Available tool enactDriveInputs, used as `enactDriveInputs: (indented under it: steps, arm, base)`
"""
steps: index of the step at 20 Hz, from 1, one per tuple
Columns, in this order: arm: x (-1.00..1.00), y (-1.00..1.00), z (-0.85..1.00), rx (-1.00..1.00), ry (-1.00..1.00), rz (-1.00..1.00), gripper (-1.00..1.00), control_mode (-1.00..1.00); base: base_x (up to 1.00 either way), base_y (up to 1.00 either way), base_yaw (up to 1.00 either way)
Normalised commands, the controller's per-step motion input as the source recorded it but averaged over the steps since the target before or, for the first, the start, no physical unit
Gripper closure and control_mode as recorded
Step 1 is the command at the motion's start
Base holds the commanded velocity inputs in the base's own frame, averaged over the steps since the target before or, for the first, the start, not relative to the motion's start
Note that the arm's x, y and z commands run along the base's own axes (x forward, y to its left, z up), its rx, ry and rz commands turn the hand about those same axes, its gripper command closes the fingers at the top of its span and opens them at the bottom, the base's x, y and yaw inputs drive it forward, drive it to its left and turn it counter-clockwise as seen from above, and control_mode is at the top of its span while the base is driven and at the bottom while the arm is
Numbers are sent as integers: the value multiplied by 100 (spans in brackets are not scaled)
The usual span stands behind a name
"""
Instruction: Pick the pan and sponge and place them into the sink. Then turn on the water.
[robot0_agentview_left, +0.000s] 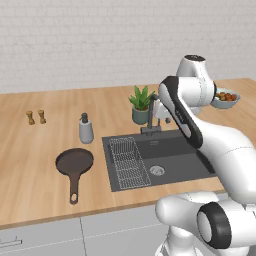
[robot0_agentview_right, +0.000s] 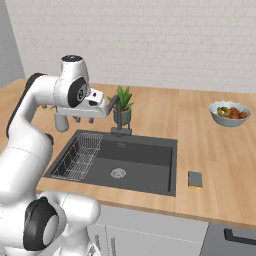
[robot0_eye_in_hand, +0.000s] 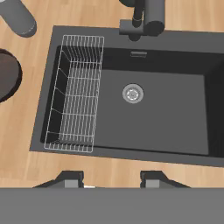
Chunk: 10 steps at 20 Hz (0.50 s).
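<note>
I am looking down into the sink (robot0_eye_in_hand: 175, 109) through the hand camera, and its dark basin is holding nothing but the wire rack (robot0_eye_in_hand: 76, 94) along one side and the round drain (robot0_eye_in_hand: 132, 93) in the middle. The rack itself is sitting empty. The faucet (robot0_eye_in_hand: 144, 19) is standing at the back rim.

The gripper (robot0_eye_in_hand: 112, 180) is hanging above the near edge of the sink with its tips spread wide apart and nothing between them.

The pan (robot0_agentview_left: 74, 165) is lying on the counter (robot0_agentview_left: 30, 165) just beside the sink, on the rack side, with its handle pointing toward the counter's front edge; nothing is in it. The sponge (robot0_agentview_right: 195, 179) is resting on the counter on the opposite side of the sink, near the front edge.

Further back I am seeing a grey bowl (robot0_agentview_right: 229, 114) holding food, a potted plant (robot0_agentview_left: 141, 104) behind the faucet, and a soap bottle (robot0_agentview_left: 86, 128) behind the pan.
</note>
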Motion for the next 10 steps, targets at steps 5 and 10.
enactDriveInputs:
  steps: [5, 10]
  arm:
    - [-21, 10, -6, 0, -6, 0, -100, -100]
    - [-36, 48, -38, 0, -6, 0, -100, -100]
  base:
    - [0, 0, 0]
    - [0, 0, 0]
